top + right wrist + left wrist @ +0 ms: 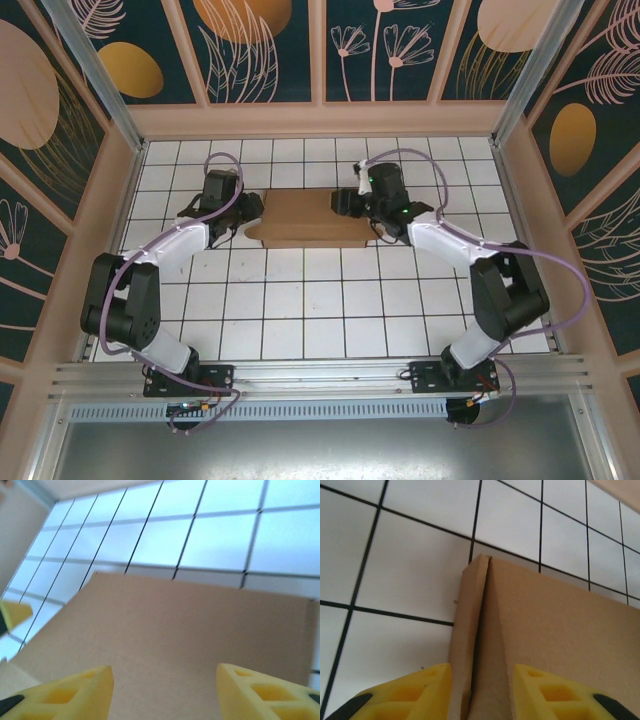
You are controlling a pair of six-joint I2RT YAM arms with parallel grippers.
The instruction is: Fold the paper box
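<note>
Box (305, 218): brown cardboard, lay low on the table (300, 320), toward twelve o'clock from your arms. Left gripper (482, 672): at its nine o'clock end, fingers parted loosely astride a doubled-over flap (470, 630), not clamping. Right gripper (165, 672): at its three o'clock end, spread wide over the top panel, holding nothing. Progress, as judged: you had that flap folded; whether the rest was tucked could not be told.

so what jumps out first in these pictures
A flat brown paper box lies on the white tiled table toward the far side, with the left end effector and right end effector at its two ends. In the left wrist view, yellow fingers straddle a folded cardboard edge.
</note>
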